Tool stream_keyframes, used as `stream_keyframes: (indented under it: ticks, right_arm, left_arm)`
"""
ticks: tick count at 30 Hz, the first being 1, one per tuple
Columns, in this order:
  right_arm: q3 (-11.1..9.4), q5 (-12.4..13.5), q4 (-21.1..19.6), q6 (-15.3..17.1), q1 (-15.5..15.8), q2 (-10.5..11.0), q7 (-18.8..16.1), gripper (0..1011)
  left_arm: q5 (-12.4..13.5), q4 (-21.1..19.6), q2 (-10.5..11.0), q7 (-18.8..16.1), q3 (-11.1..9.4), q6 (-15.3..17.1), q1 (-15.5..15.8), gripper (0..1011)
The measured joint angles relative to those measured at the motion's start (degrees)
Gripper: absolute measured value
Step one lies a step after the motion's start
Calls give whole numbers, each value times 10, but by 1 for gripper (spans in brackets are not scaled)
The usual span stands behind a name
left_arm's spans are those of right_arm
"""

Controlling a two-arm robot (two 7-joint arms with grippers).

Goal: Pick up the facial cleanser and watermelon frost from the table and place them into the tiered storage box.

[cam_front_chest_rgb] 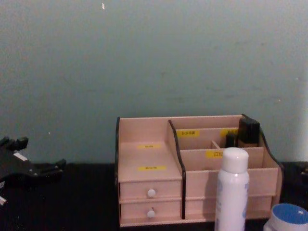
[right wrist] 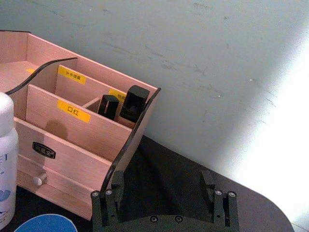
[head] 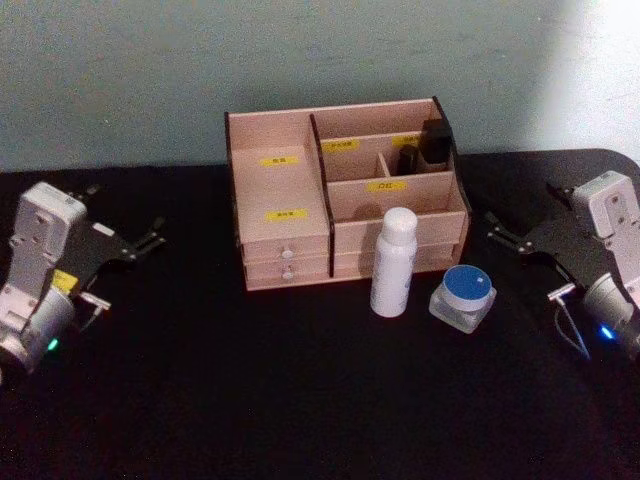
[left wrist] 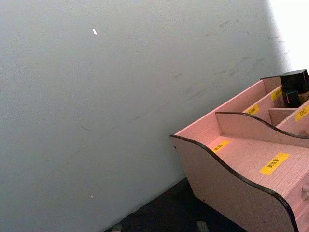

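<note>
the left end effector (head: 145,240) hangs over the left of the table (head: 250,380), the right end effector (head: 508,236) over its right, both spread wide and empty. the blue-lidded jar (head: 465,297) stands near the right front corner of the tiered storage box (head: 300,185). it looks squat, probably heavy and slick, best taken across its sides. just beside it, the white bottle (head: 393,262) stands upright, likely light, smooth and tippy, so grip it mid-body.

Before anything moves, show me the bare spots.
Free: the tiered storage box's two left tiers and front right trough; the table between left gripper and white bottle. Crowded: the back right compartment with black containers; the bottle and blue-lidded jar stand close together, right gripper beyond.
</note>
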State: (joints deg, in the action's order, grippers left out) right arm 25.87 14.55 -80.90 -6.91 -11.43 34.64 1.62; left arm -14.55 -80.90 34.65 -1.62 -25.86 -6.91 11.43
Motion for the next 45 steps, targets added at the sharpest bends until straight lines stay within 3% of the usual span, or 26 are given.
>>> stream_keyframes:
  ticks: [33, 41, 45]
  right_arm:
    - [0, 0, 0, 0, 0, 0, 0, 1002]
    - [-21, 5, -9, -15, 15, 3, -13, 1002]
    - [-36, 18, -33, -19, 34, 12, -27, 1003]
  left_arm:
    - [0, 0, 0, 0, 0, 0, 0, 1001]
    - [0, 0, 0, 0, 0, 0, 0, 1001]
    - [0, 0, 0, 0, 0, 0, 0, 1001]
